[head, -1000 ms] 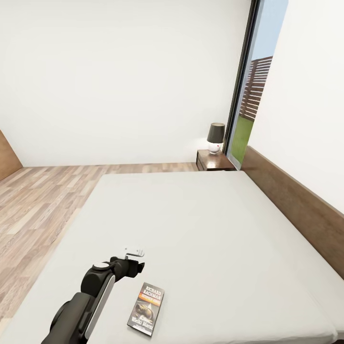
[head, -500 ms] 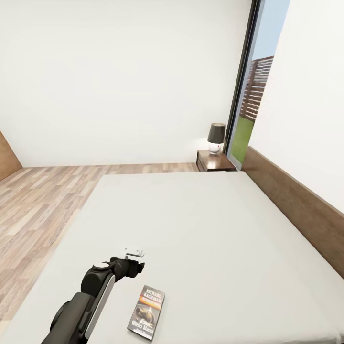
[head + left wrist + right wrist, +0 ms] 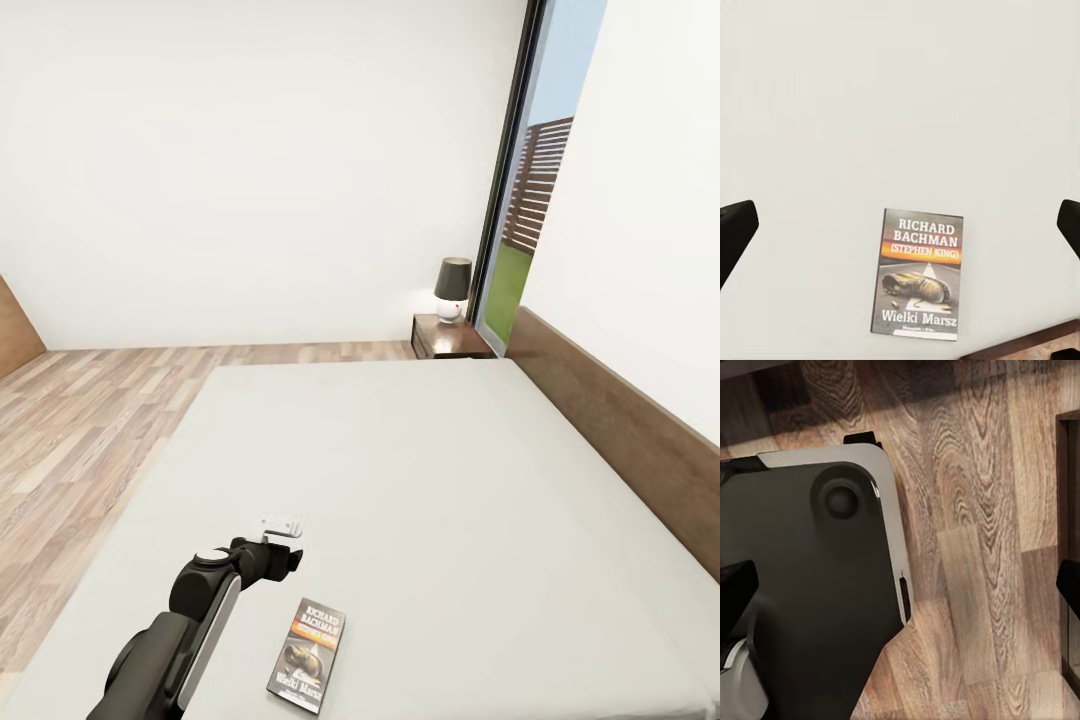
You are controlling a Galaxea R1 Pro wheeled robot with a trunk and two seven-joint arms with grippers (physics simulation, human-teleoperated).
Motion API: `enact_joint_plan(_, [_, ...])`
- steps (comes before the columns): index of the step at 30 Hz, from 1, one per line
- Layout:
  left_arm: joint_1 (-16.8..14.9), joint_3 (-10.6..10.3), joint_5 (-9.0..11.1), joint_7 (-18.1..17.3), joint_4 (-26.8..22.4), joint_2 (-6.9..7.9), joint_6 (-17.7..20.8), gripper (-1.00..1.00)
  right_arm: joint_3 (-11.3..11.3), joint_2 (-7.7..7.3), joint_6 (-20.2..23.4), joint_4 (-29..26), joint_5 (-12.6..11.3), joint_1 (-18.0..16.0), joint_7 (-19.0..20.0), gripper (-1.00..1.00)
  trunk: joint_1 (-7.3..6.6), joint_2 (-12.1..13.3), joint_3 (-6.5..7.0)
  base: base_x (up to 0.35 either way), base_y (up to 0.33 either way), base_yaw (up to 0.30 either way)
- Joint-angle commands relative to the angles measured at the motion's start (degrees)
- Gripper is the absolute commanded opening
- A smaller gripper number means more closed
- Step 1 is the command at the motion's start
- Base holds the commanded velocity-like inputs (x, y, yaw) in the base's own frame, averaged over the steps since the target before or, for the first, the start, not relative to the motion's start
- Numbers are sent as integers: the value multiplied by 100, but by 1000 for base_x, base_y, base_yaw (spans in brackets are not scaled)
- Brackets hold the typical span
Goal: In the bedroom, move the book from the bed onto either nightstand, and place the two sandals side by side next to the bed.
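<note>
One arm, the left one, reaches over the near part of the bed (image 3: 420, 470) in the head view, and its left gripper (image 3: 282, 524) hangs above the light-grey mattress. In the left wrist view the two dark fingertips (image 3: 735, 232) stand at opposite edges of the picture, wide apart, with only the mattress and the book lying on it showing between them, so the left gripper is spread.

To the right of this arm, close to the near edge of the bed, the book (image 3: 307, 655) lies flat with its cover up. The cover shows white lettering, an orange band and a greyish picture of a shoe. The book is near the left gripper but apart from it.

Further right and far back, a nightstand (image 3: 447, 338) stands at the far side of the bed, beside the tall window (image 3: 530, 190). A lamp (image 3: 451, 289) with a dark shade stands on it. The brown headboard (image 3: 620, 430) runs along the right wall.

In the right wrist view, the dark fingertips (image 3: 736, 589) of the right gripper (image 3: 900, 589) are also far apart, so it is spread and empty. Below it are the wood-plank floor (image 3: 975, 510) and a dark part of the robot's base (image 3: 810, 585).
</note>
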Motion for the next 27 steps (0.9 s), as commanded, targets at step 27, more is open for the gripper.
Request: enact_joint_plan(27, [-28, 79, 69, -526, 135, 50, -109, 100, -47, 229, -41, 25, 87, -9, 20, 100, 3, -12, -12, 1, 0, 0])
